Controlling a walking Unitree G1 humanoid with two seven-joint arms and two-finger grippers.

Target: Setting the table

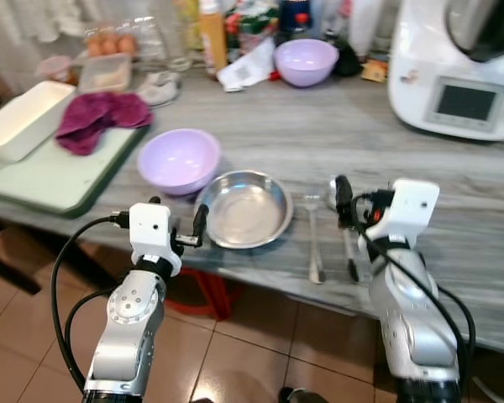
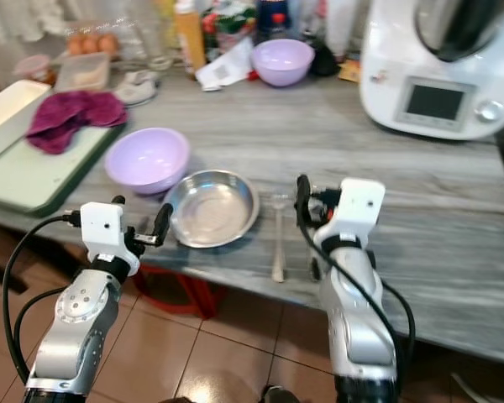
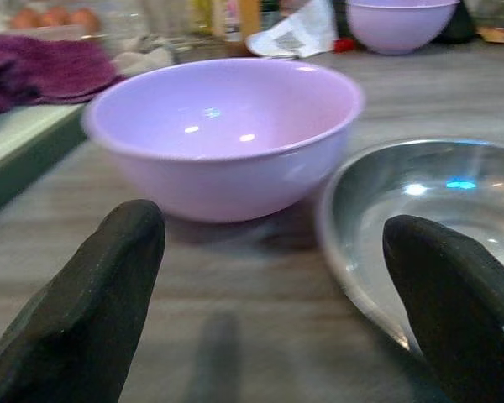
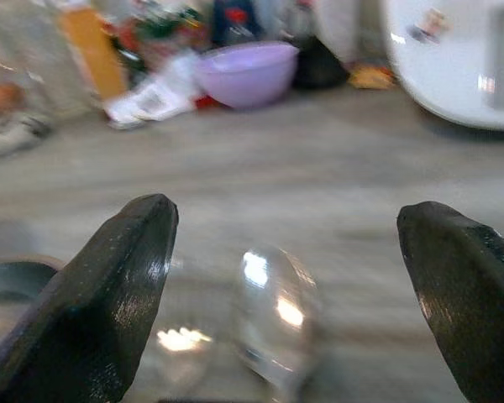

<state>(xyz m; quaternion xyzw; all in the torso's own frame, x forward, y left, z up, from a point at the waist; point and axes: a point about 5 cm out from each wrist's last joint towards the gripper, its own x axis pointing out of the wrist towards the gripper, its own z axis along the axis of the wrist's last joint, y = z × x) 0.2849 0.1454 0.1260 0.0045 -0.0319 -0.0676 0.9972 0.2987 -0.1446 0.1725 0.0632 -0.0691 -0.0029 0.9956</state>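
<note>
Two silver arms reach over the near edge of a long grey wood-grain countertop (image 1: pixel 336 134), which carries a big white kitchen machine with a small screen (image 1: pixel 462 80) at the far right and a pale green tray (image 1: pixel 55 172) at the left holding a crumpled purple cloth (image 1: pixel 101 117) and a white rectangular dish (image 1: pixel 21 117). Near the front edge sits a lilac plastic bowl (image 1: pixel 179 159), and just beside it on the right a shallow round stainless steel dish (image 1: pixel 246 210); whether their rims touch cannot be told. A second lilac bowl (image 1: pixel 306 60) stands far back among bottles and packets. Right of the steel dish lies a metal spoon (image 1: pixel 313 239), handle toward the edge. The left gripper (image 3: pixel 273 277) hovers low before the two near bowls, fingers spread wide, holding nothing. The right gripper (image 4: pixel 290 294) hangs over a blurred spoon bowl (image 4: pixel 273 315), fingers wide apart and empty.
</note>
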